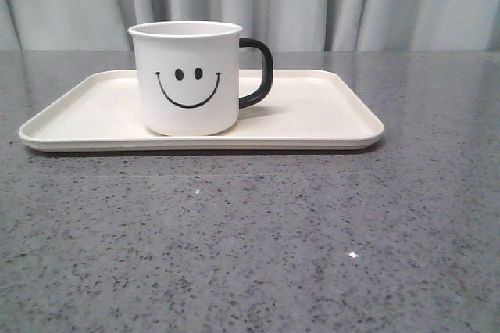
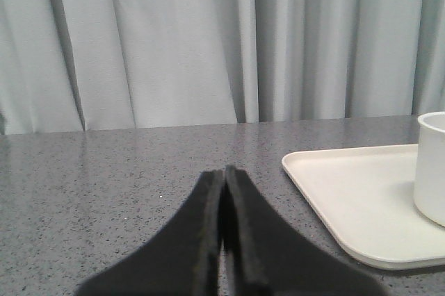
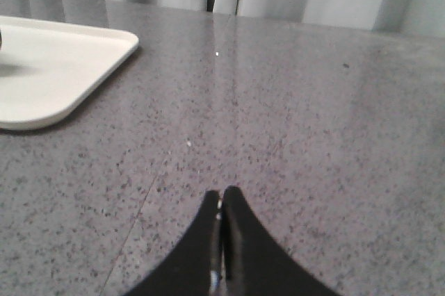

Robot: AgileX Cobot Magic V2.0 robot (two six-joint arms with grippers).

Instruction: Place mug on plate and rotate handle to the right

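I see the mug (image 1: 186, 79) upright on the plate (image 1: 328, 110), handle (image 1: 257, 73) right; both jaws closed, empty, clear. Only a stray arm sweep could knock it.

One mug (image 1: 186, 79) is standing in view, and it is carrying one handle (image 1: 259, 73) and showing one smiley face (image 1: 187, 87). One plate (image 1: 328, 114) is lying under it. One table (image 1: 250, 239) is bearing them, and one curtain (image 1: 375, 1) is hanging behind. Two grippers are showing: a left gripper (image 2: 223, 174) and a right gripper (image 3: 221, 195), each pressing its two fingers together.
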